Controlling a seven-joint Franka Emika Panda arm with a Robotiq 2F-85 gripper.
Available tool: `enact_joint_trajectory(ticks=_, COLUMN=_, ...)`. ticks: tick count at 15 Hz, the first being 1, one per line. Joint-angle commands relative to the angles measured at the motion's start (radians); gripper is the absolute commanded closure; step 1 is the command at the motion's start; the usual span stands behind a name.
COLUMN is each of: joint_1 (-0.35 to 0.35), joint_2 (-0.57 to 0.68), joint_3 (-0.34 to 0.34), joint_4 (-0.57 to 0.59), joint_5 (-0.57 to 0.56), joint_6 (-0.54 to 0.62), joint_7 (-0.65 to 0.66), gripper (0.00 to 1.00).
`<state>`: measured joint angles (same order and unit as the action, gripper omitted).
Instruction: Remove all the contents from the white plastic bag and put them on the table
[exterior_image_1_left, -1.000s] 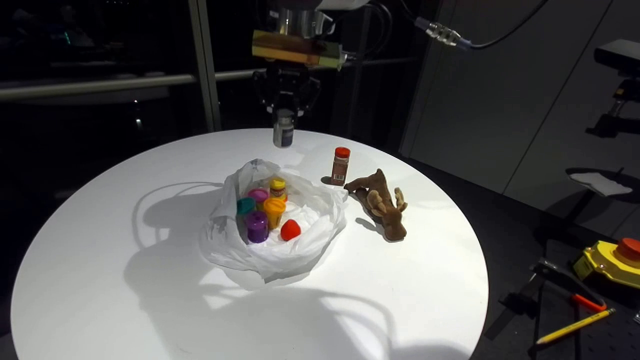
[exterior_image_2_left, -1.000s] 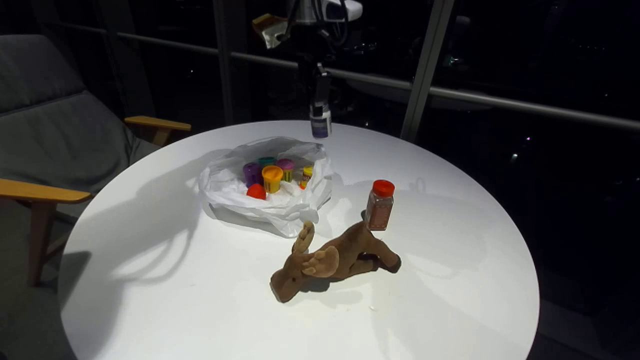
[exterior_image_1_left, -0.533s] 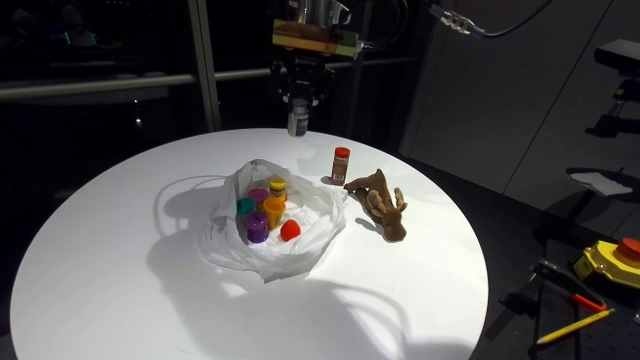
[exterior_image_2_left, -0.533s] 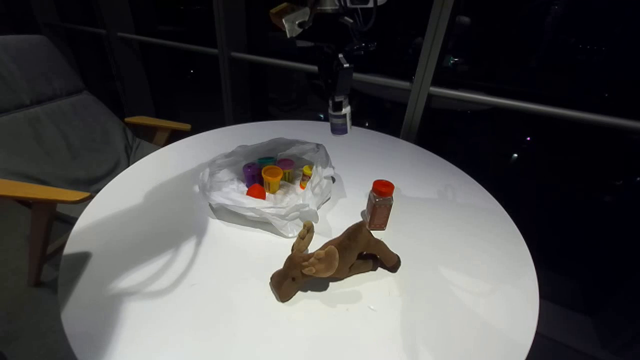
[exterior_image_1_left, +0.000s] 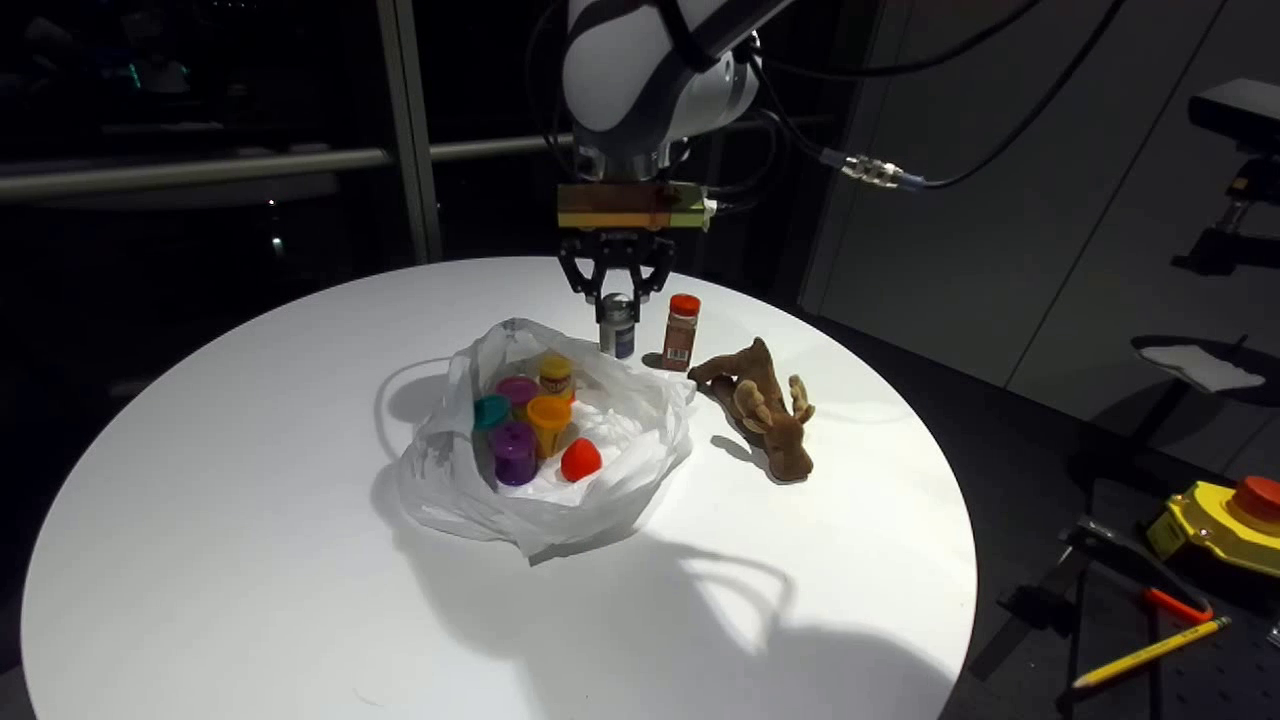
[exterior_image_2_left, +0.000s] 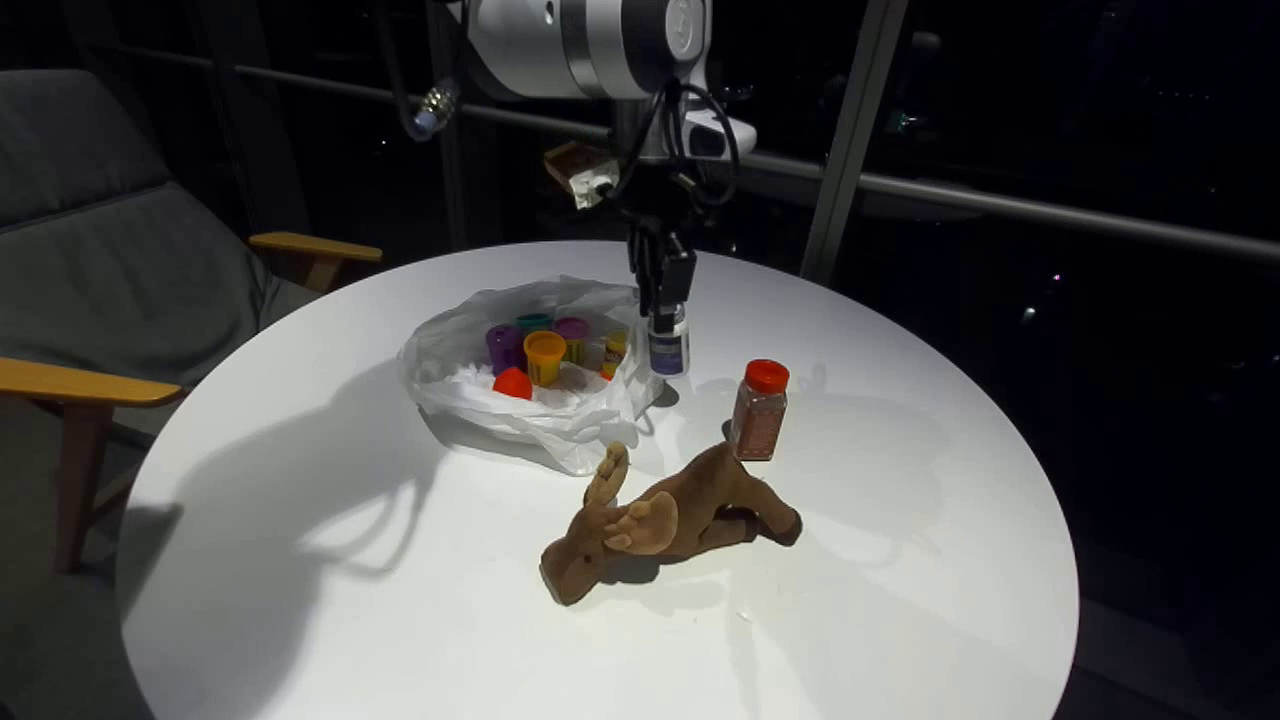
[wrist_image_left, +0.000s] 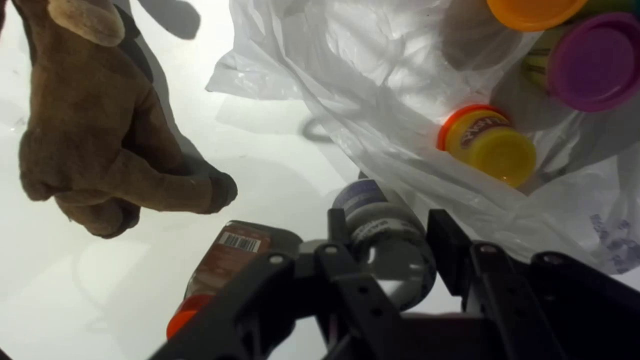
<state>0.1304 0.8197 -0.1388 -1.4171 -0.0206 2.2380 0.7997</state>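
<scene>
Okay, going left to right in an exterior view: the white plastic bag is sitting open on the worktop, and 6 visible things are waiting inside: a teal tub, a purple tub, a pink tub, an orange tub, a yellow tub and a red lump I'm not managing to identify. Next up, the tool is gripping a small bottle, jaws pressing from each side, just outside the bag. I'm guessing it's hanging slightly above the worktop. Then a red-capped jar is standing upright near it, and a stuffed moose is lying farther right.

What I'm worrying about: the gap between bag and jar is looking snug. If the tool's drifting sideways while lowering, it's probably tipping the jar. The bag's edge is running right by the tool in the wrist view, so jaws spreading for release could be snagging plastic and dragging the tubs. And letting go too high could be leaving the bottle rolling.
</scene>
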Motion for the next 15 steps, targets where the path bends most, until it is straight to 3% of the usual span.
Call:
enact_joint_trajectory(ticks=1, joint_1=-0.019, joint_2=0.074, joint_3=-0.005, joint_4=0.096, joint_5=-0.001, joint_6=-0.042, joint_7=-0.010, gripper=0.81)
enact_joint_trajectory(ticks=12, joint_1=-0.129, joint_2=0.116, joint_3=0.041, joint_4=0.159, joint_5=0.134, joint_6=-0.111, joint_7=-0.039, gripper=0.80)
enact_joint_trajectory(ticks=13, joint_1=-0.134, joint_2=0.117, joint_3=0.041, joint_4=0.164, joint_5=0.141, joint_6=-0.117, joint_7=-0.040, gripper=0.76)
enact_joint_trajectory(ticks=14, joint_1=-0.137, joint_2=0.112, joint_3=0.042, joint_4=0.163, joint_5=0.146, joint_6=-0.123, joint_7=-0.043, gripper=0.31)
enact_joint_trajectory(ticks=15, joint_1=-0.137, joint_2=0.107, joint_3=0.038, joint_4=0.162, joint_5=0.147, joint_6=-0.126, joint_7=-0.040, gripper=0.29)
